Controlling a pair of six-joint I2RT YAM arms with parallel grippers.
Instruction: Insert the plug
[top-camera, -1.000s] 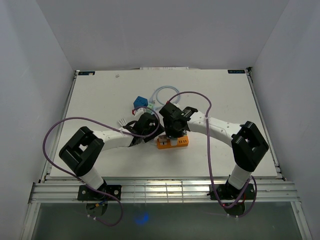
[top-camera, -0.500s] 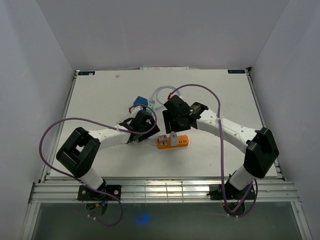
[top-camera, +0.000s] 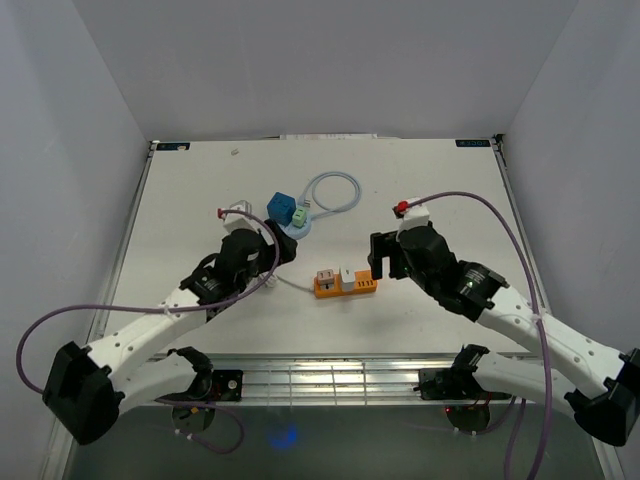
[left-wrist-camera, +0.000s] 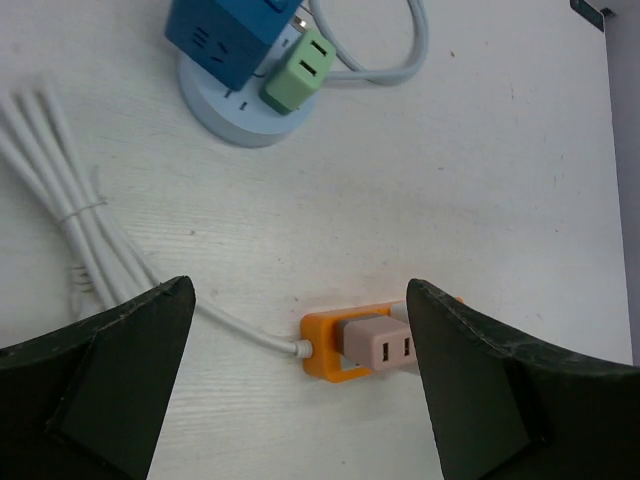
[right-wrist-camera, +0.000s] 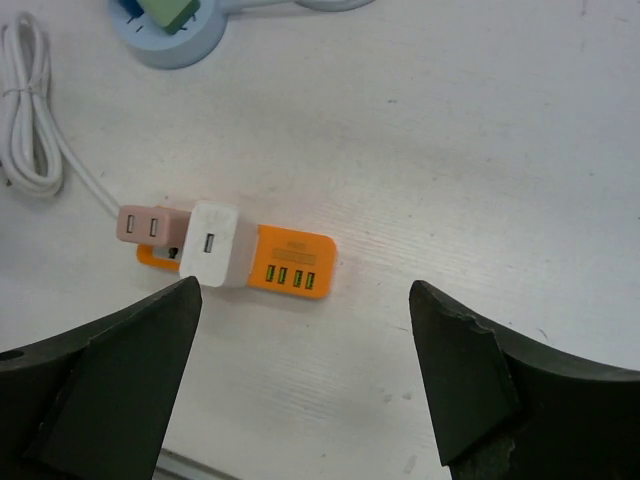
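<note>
Top view: the orange power strip lies near the middle of the surface. Two plugs stand on its left half, a pink plug at the end and a white plug just beside it at 3 o'clock. Both look seated, though this view is too small to tell how deep. The left tool is at about 10 o'clock from the strip and the right tool at about 2 o'clock. Both are near the strip without touching it, and neither carries anything. At 11 o'clock from the strip a blue cube with a green plug sits on a round base.

Left wrist view: the two dark fingers stand wide apart with only bare surface and the near end of the strip between them, so the left tool is spread and empty. The pink plug sits square in the strip's end socket, and a white cord runs from the strip toward 10 o'clock. The white plug is mostly hidden behind the right-hand finger.

Right wrist view: this tool is also spread wide and holds nothing. The strip lies between its fingers. The white plug sits upright and flush at the strip's middle, with the pink plug touching it at 9 o'clock and the row of small ports bare at 3 o'clock.

In my judgement the insertion is done. All that seems left is for the arms to clear away, unless the plug needs a final press.
</note>
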